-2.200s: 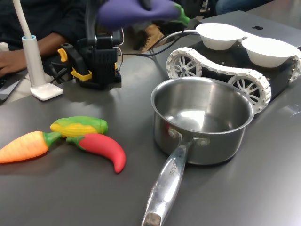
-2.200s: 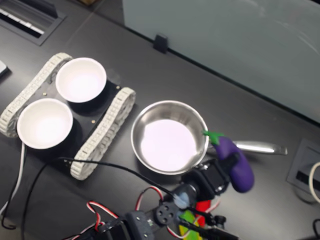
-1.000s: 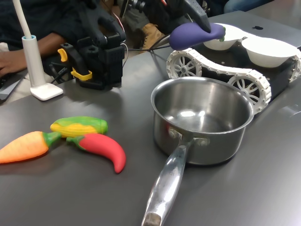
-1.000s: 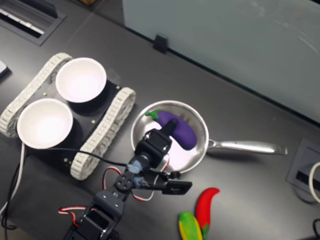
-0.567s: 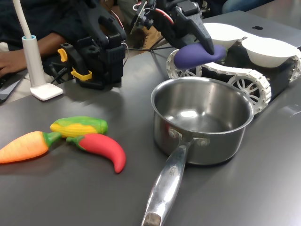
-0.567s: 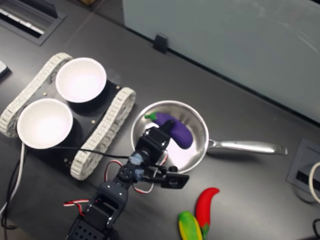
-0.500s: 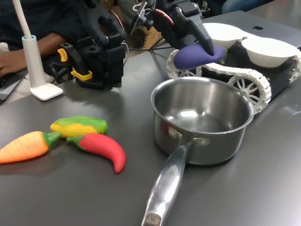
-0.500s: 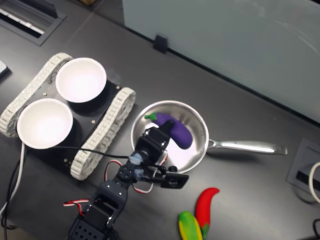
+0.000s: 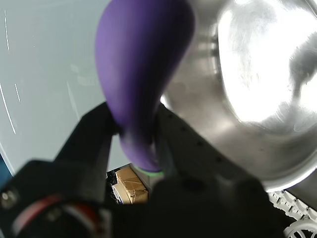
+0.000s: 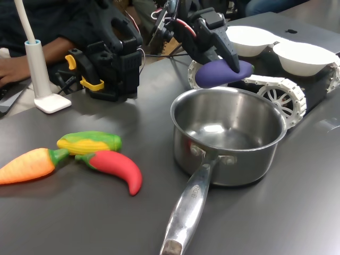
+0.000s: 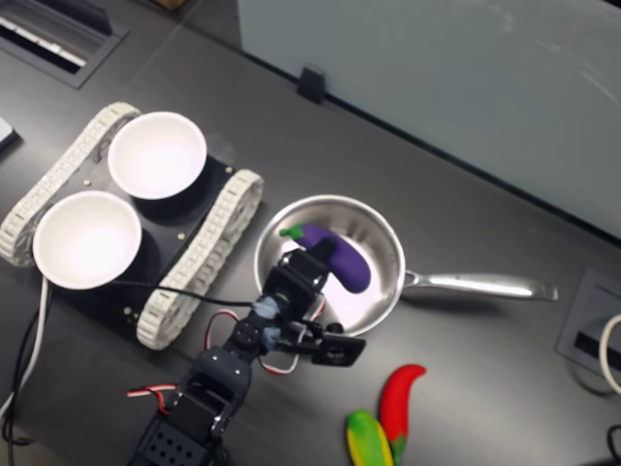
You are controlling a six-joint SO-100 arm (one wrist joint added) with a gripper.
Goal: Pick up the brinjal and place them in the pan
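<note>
Right now the gripper (image 10: 226, 64) is pinching the brinjal (image 10: 222, 72) between its jaws and holding it in the air just above the far rim of the pan (image 10: 229, 139), as the first exterior view shows. Seen from above in the second exterior view, the brinjal (image 11: 330, 254) is hanging over the pan's (image 11: 383, 233) open bowl, green cap pointing to the second exterior view's left. On the bench (image 10: 79, 212), the carrot (image 10: 29, 166), corn (image 10: 90, 142) and red chili (image 10: 117, 167) are lying together, well apart from the pan on the first exterior view's left.
</note>
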